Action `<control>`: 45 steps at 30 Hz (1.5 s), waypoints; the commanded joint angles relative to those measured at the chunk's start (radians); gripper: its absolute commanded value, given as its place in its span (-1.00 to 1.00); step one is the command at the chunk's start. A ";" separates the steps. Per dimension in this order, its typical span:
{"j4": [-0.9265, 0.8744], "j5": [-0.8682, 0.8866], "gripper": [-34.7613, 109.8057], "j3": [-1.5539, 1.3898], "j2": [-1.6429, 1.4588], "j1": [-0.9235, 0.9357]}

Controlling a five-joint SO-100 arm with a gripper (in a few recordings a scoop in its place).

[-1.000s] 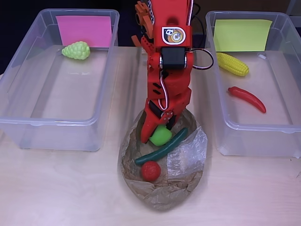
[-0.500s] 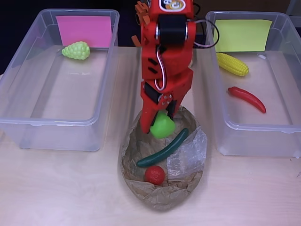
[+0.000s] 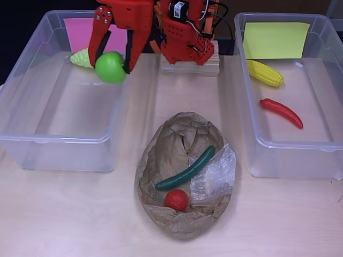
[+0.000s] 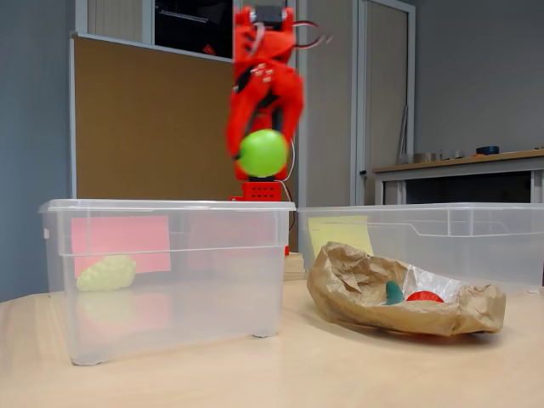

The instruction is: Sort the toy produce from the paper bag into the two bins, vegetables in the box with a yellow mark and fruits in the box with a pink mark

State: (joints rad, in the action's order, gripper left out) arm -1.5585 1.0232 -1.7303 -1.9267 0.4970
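Note:
My red gripper (image 3: 112, 64) is shut on a round green toy fruit (image 3: 110, 67), held high over the right part of the pink-marked bin (image 3: 32, 142); the fixed view shows the fruit (image 4: 263, 152) well above the bin rim (image 4: 166, 206). A pale green grape bunch (image 3: 81, 58) lies in that bin by the pink mark (image 3: 80, 29). The yellow-marked bin (image 3: 284, 155) holds a corn cob (image 3: 264, 73) and a red chili (image 3: 281, 112). The crumpled paper bag (image 3: 185, 219) holds a dark green cucumber (image 3: 186, 168) and a red tomato-like toy (image 3: 176, 199).
The arm's base sits on a wooden block (image 3: 190, 65) between the bins at the back of the table. A clear plastic sheet (image 3: 217, 174) lines the bag's right side. Bare tabletop (image 3: 69, 214) lies in front of the bins.
The gripper lifted the green fruit out of the bag and swung up and left with it, to a spot over the pink-marked bin. The cucumber and red toy shifted slightly in the bag.

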 commanded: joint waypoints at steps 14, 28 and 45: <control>0.291 0.092 0.02 -0.488 -0.066 0.391; 0.356 -0.084 0.08 -0.368 -0.132 0.239; 0.414 -0.324 0.07 0.000 0.330 -0.465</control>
State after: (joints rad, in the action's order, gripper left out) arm -1.1428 0.7118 -1.7902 -1.6904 0.0920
